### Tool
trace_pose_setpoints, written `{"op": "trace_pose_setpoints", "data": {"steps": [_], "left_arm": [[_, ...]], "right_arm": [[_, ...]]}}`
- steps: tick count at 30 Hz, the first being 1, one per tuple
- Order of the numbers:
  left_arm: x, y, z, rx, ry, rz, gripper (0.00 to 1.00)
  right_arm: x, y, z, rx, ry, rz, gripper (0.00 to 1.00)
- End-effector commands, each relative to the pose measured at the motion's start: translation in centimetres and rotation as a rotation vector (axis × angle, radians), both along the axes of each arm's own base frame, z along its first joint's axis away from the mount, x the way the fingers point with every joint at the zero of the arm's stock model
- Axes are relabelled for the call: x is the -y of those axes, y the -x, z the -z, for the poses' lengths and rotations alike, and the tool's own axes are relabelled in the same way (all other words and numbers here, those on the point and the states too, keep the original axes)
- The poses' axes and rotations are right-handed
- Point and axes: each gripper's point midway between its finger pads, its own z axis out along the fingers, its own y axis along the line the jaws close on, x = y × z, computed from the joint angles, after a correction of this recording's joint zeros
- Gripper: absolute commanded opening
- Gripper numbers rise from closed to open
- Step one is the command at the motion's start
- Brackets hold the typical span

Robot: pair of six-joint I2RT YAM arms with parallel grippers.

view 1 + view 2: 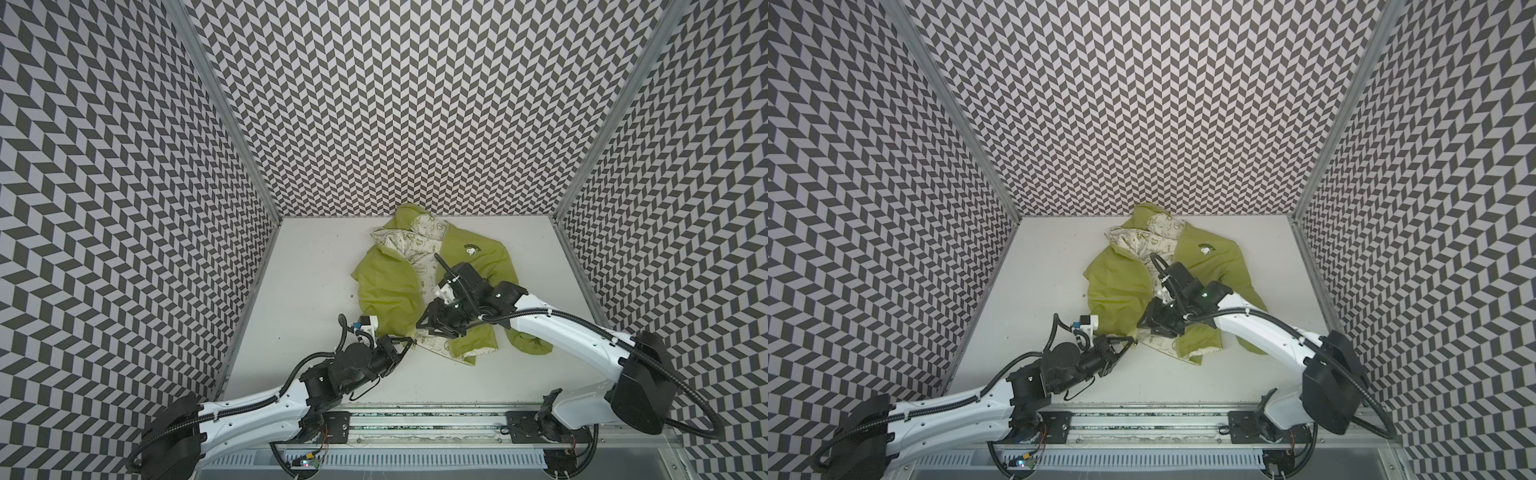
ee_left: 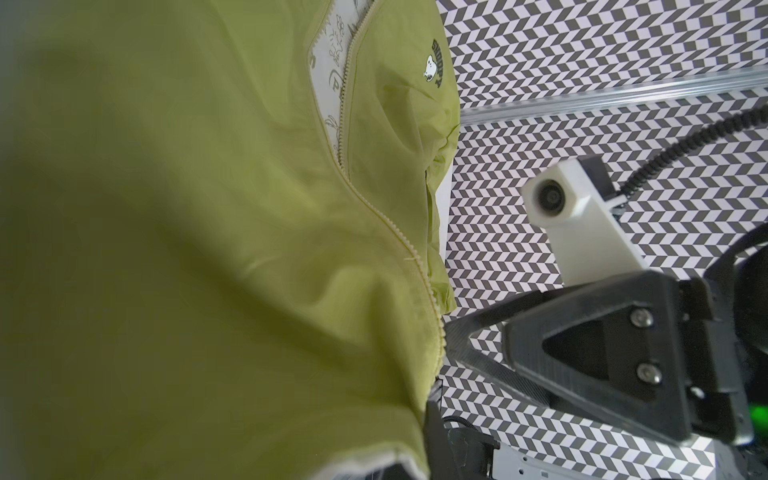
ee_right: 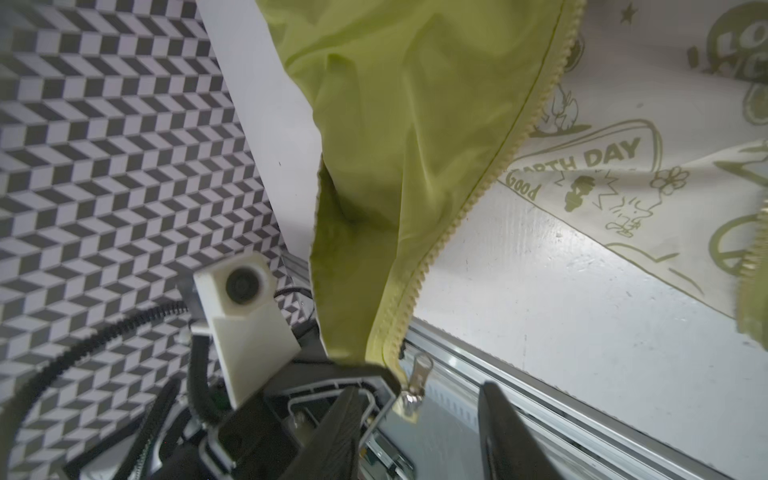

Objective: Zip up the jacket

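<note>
The green jacket (image 1: pixel 386 286) (image 1: pixel 1117 291) lies crumpled on the white table (image 1: pixel 316 291), unzipped, with its cream printed lining showing between the front panels. My left gripper (image 1: pixel 412 342) (image 1: pixel 1133 340) is shut on the jacket's bottom hem beside the zipper end; in the left wrist view the fabric (image 2: pixel 208 208) covers most of the picture and hides the jaws. My right gripper (image 1: pixel 420 330) (image 1: pixel 1140 328) (image 3: pixel 419 388) hovers just above that spot, open. The metal zipper slider (image 3: pixel 411 399) hangs between its fingers (image 3: pixel 345 424) and touches neither. A zipper tooth row (image 3: pixel 478 195) runs up the panel edge.
Chevron-patterned walls (image 1: pixel 124 208) enclose the table on three sides. An aluminium rail (image 1: pixel 415 419) with both arm bases runs along the front edge. The jacket's right sleeve (image 1: pixel 532 340) lies bunched under the right arm.
</note>
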Motion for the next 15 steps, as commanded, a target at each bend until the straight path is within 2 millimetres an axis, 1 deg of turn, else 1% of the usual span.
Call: {"op": "trace_pose_setpoints", "data": {"steps": [1,2,3,4,5,7,9,11,13,15], "left_arm": [[0.2,-0.2,-2.0,0.021,0.046,0.002,0.0],[0.2,-0.3,-2.1,0.021,0.047,0.004,0.0],[0.2,-0.3,-2.3,0.02,0.047,0.008,0.0],[0.3,-0.2,-2.3,0.018,0.041,0.015,0.0],[0.4,-0.2,-2.5,0.019,0.038,0.02,0.0],[0.4,-0.1,-2.6,0.016,0.025,0.03,0.0],[0.5,-0.1,-2.5,0.011,0.015,0.033,0.0],[0.4,-0.2,-2.4,0.003,0.009,0.032,0.0],[0.3,-0.2,-2.2,-0.007,0.0,0.035,0.0],[0.2,-0.2,-2.0,-0.022,-0.024,0.037,0.0]], "right_arm": [[1.9,0.3,-1.8,0.096,0.02,-0.01,0.76],[2.4,0.5,-1.8,0.11,0.027,-0.011,0.86],[3.2,0.6,-1.8,0.12,0.036,-0.006,0.99],[4.1,0.7,-1.6,0.126,0.045,0.002,1.0],[5.2,0.8,-1.4,0.125,0.055,0.016,1.0],[7.7,1.0,-0.1,0.099,0.079,0.066,1.0],[9.7,1.5,1.3,0.051,0.064,0.111,1.0],[10.5,2.1,1.4,0.046,-0.012,0.091,0.98],[11.7,2.5,1.4,0.081,0.014,0.099,0.9],[12.4,2.9,1.0,0.112,0.038,0.109,0.76]]}}
